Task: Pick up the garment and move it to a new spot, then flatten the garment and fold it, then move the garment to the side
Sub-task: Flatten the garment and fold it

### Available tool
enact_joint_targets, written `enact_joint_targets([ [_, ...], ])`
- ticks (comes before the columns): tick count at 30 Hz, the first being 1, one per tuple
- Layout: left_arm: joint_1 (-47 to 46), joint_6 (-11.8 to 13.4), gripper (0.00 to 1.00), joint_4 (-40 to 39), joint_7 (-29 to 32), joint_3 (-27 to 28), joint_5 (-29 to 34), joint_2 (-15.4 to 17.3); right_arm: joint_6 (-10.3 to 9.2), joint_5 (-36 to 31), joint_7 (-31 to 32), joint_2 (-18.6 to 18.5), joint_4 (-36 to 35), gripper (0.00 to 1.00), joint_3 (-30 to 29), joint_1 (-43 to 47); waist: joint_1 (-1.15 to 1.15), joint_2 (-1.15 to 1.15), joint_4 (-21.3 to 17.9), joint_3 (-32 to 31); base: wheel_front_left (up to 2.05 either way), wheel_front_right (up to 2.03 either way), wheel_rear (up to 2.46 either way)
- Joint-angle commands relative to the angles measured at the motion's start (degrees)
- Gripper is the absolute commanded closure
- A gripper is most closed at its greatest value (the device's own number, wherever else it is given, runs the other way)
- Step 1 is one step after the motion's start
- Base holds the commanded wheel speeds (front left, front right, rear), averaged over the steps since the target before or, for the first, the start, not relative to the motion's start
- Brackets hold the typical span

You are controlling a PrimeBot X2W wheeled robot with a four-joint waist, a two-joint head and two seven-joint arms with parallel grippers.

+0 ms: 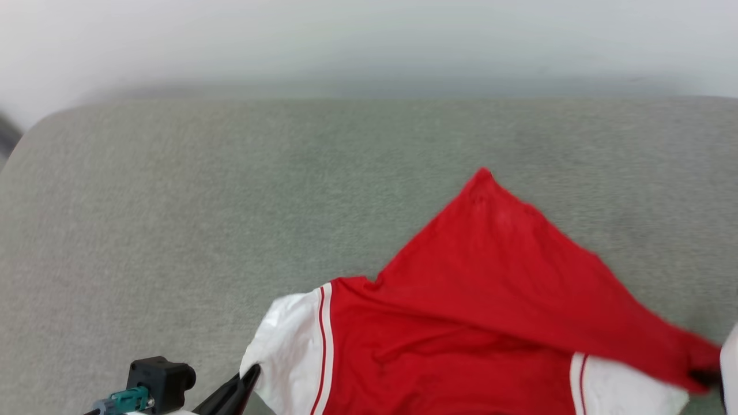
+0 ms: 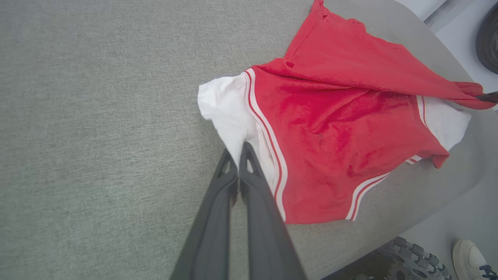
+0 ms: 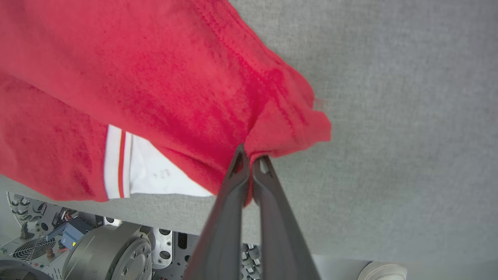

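Observation:
The garment [image 1: 461, 323] lies on the grey table near its front edge, red body up, a white sleeve [image 1: 288, 340] at each side; no letters or number show. One red corner is folded up over the body and stretched to the right. My left gripper [image 2: 238, 149] is shut on the edge of the left white sleeve and also appears in the head view [image 1: 249, 377]. My right gripper [image 3: 251, 155] is shut on the bunched red corner [image 3: 288, 124], held just above the table at the head view's right edge [image 1: 706, 377].
The grey padded table [image 1: 230, 202] stretches wide to the left and back, with rounded corners and a pale wall behind. Below its front edge sit my base parts [image 3: 109, 252]. A person's white shoe [image 2: 472, 258] stands on the floor beside the table.

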Motion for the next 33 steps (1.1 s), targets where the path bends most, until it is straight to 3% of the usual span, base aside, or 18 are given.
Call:
enact_joint_targets([
  [1,0.73,-0.06,1.0,0.21,-0.43,0.16,-0.17,-0.16,-0.02,-0.36,-0.31,0.91,-0.72,1.0,-0.58,2.27,0.02,0.0,-2.02,-1.97,0.0,0.0,0.0],
  [10,1.23,-0.44,1.0,1.27,-1.24,-0.27,-0.49,-0.65,-0.02,-0.61,-2.57,6.22,-3.65,1.0,-3.03,12.15,0.02,0.0,-3.01,-2.91,0.0,0.0,0.0],
  [11,1.0,-0.47,1.0,1.23,-0.95,-0.33,-0.35,-0.49,-0.02,-0.66,-3.36,6.14,-3.95,0.56,-2.85,12.45,0.02,0.0,-2.89,-3.0,0.0,0.0,0.0],
  [12,0.78,-0.3,1.0,1.09,-0.89,-0.27,-0.26,-0.39,-0.02,-0.82,-4.12,5.87,-4.17,0.0,-2.6,12.56,0.02,0.0,-2.76,-3.07,0.0,0.0,0.0],
  [25,-1.57,0.7,1.0,-2.64,0.51,-0.45,2.42,1.1,-0.02,3.57,-1.4,1.21,-15.5,0.0,-0.03,-0.18,0.02,0.0,1.7,0.8,0.0,0.0,0.0],
  [33,-6.63,0.09,1.0,-4.9,2.46,-3.13,6.5,-1.11,-0.02,-0.12,2.62,-0.94,-10.94,0.0,5.75,-15.36,0.02,0.0,7.97,7.65,0.0,0.0,0.0],
])
